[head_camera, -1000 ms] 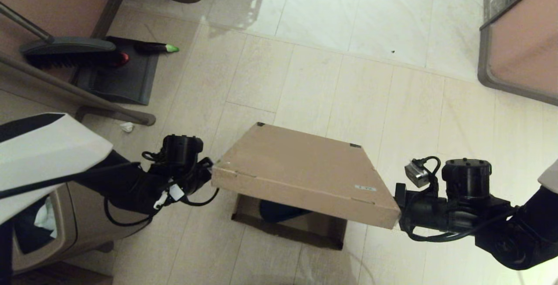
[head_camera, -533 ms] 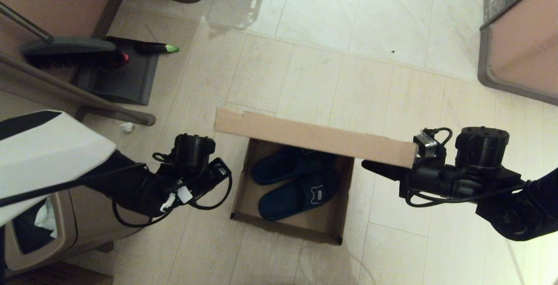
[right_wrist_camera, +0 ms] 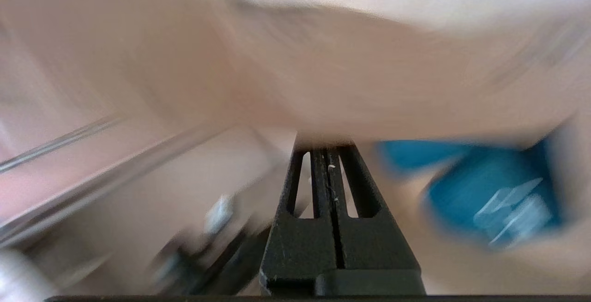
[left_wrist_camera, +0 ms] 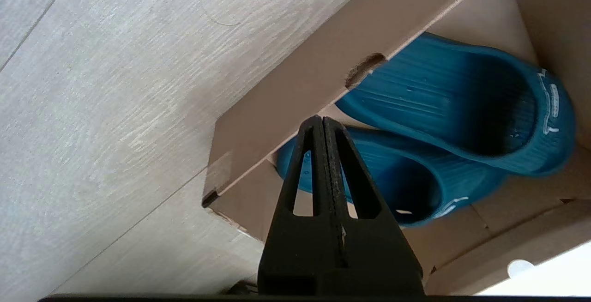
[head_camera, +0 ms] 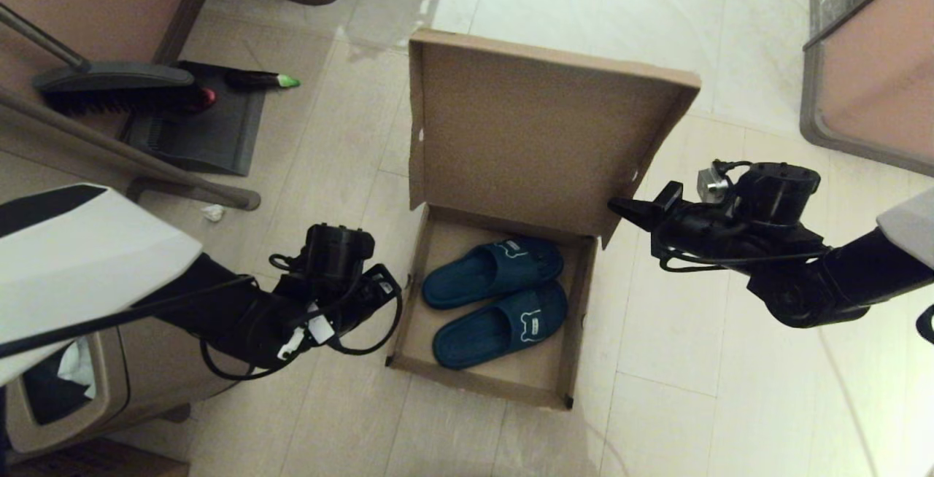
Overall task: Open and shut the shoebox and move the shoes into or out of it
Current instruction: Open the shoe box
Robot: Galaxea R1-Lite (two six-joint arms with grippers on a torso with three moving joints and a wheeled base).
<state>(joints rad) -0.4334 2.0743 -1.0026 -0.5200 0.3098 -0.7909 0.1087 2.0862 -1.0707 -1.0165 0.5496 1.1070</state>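
The shoebox point(head_camera: 503, 243) stands open on the floor, lid upright, the shoes point(head_camera: 496, 302) inside. The right gripper point(head_camera: 620, 207), fingers pressed together and empty, pokes the lid's edge. The left gripper point(left_wrist_camera: 322, 124), pinched closed on nothing, hangs just outside the left wall.

Open shoebox point(head_camera: 511, 382) holds teal shoes point(head_camera: 496, 302) side by side.

Plain brown cardboard shoebox point(head_camera: 540, 134): matt, raw paper fibre, ragged at a punched hole. Dark teal-blue slide slippers point(head_camera: 496, 302): moulded rubbery foam, ribbed footbed, dull sheen. Pale tiled floor point(head_camera: 657, 47): glossy, reflective. Black left gripper point(left_wrist_camera: 322, 124): matt plastic.
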